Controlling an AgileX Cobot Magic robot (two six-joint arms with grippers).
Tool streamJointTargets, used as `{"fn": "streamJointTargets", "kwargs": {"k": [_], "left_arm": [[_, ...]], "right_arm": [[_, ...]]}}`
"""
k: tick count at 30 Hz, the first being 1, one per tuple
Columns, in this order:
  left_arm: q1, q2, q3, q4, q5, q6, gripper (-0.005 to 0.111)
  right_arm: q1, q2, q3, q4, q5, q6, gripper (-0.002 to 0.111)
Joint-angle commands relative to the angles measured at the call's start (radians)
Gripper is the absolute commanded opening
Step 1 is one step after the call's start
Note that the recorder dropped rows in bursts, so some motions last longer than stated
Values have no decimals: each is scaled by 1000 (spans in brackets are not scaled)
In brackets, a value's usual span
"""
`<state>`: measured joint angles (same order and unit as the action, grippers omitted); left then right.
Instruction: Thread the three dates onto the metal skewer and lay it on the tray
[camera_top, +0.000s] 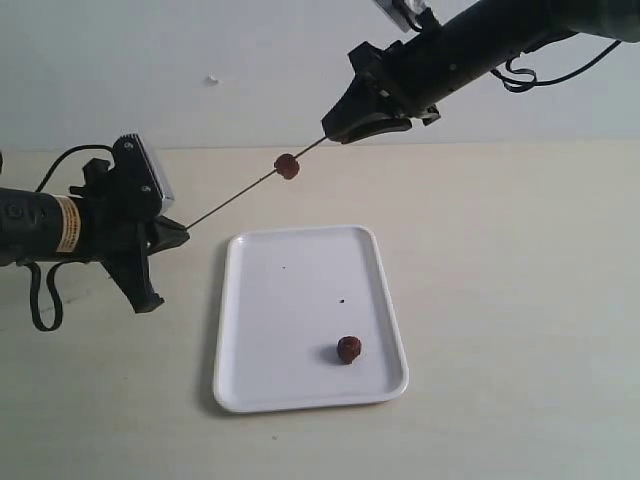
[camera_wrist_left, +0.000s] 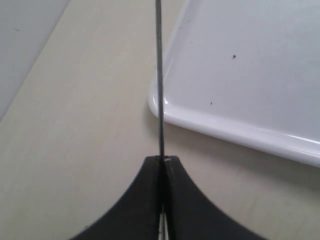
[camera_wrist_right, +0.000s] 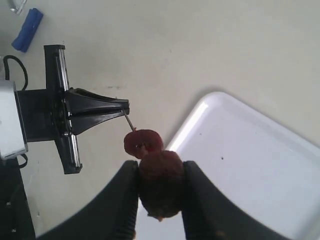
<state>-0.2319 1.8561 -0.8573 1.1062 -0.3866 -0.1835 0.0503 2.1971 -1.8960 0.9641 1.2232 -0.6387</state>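
Observation:
My left gripper (camera_top: 178, 232) (camera_wrist_left: 164, 160) is shut on one end of the thin metal skewer (camera_top: 235, 198) (camera_wrist_left: 159, 75), which slopes up across the table toward my right gripper (camera_top: 338, 130). One dark red date (camera_top: 287, 166) (camera_wrist_right: 143, 142) is threaded partway along the skewer. My right gripper (camera_wrist_right: 160, 167) is shut on a second date (camera_wrist_right: 160, 187) at the skewer's other end, just behind the threaded one. A third date (camera_top: 348, 349) lies loose on the white tray (camera_top: 290, 300) (camera_wrist_left: 225, 127) (camera_wrist_right: 250, 175), near its front right corner.
The beige table (camera_top: 500, 300) holds the tray in the middle, below the skewer. In the right wrist view a blue object (camera_wrist_right: 27, 22) lies on the table beyond the left arm (camera_wrist_right: 60, 115). A pale wall stands behind.

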Motion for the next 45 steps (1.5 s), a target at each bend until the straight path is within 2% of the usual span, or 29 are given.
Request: {"fn": "streamJointTargets", "kwargs": {"k": [1,45], "left_arm": [[-17,3,-3,7,-11,1,0],[-17,3,-7,-27,-145,-16,0]], "right_arm": [[-3,0,-5,26,-2,-21,27],[66,1,-5,-24,-2,-32,27]]}}
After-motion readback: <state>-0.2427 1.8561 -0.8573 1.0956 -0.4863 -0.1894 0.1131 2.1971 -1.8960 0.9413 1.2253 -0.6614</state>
